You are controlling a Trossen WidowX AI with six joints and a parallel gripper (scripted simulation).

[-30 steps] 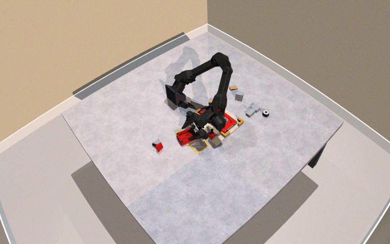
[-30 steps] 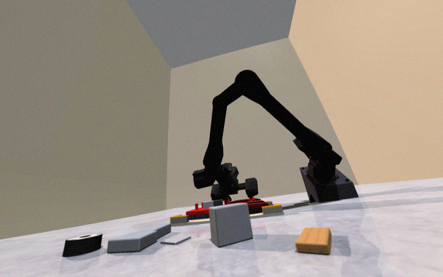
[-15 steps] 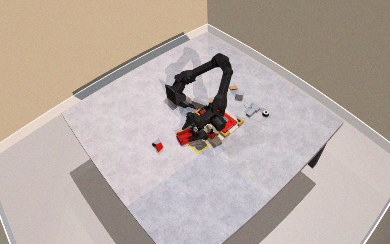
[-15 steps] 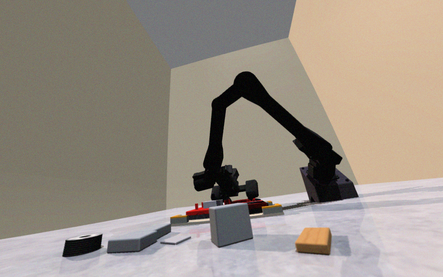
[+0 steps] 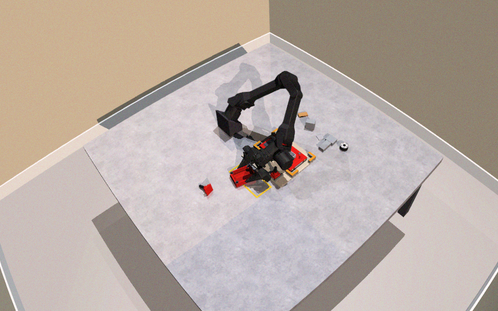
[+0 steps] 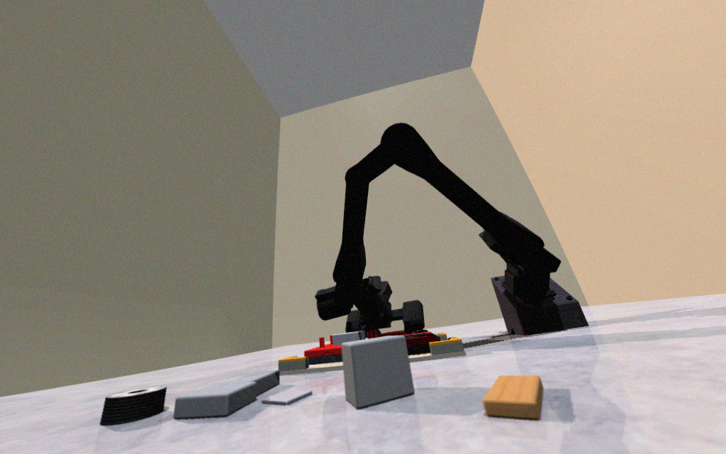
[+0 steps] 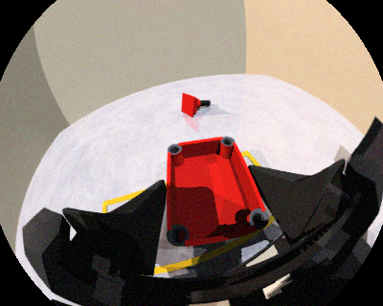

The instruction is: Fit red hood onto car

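Hood (image 5: 239, 177) (image 7: 213, 179) lies upside down near the car, its hollow side up, so that all four corner bosses (image 7: 227, 142) show in the wrist view. In the top view it sits at 8 o'clock from the chassis (image 5: 300, 157) (image 6: 320, 353), partly over the yellow outline (image 5: 251, 193) (image 7: 123, 198). The claw (image 5: 251, 173) (image 7: 207, 177) is spread, with one finger at each long side of the hood; whether either touches it, I cannot tell. In the wrist view, the fingertips are at 9 and 2 o'clock from the hood's middle.

The chassis sits in the jig (image 5: 311, 157) (image 6: 446, 345), and the exterior view shows a red peg (image 6: 322, 342) standing up beside the grey engine (image 6: 344, 338). The arm (image 5: 291, 112) (image 6: 354, 220) hides part of the car from above. Its base (image 5: 225, 124) (image 6: 546, 316) stands on the surface (image 5: 258, 239) (image 6: 636, 394) (image 7: 107, 139) at 11 o'clock from the hood.

A small red piece with a black stub (image 5: 207, 189) (image 7: 191, 104) is at 8 o'clock from the hood in the top view. From the chassis, the orange block (image 5: 302, 114) (image 6: 513, 396) is at 12, the grey block (image 5: 310, 124) (image 6: 377, 371) at 1, and the black-and-white disc (image 5: 341, 147) (image 6: 133, 407) between 2 and 3.
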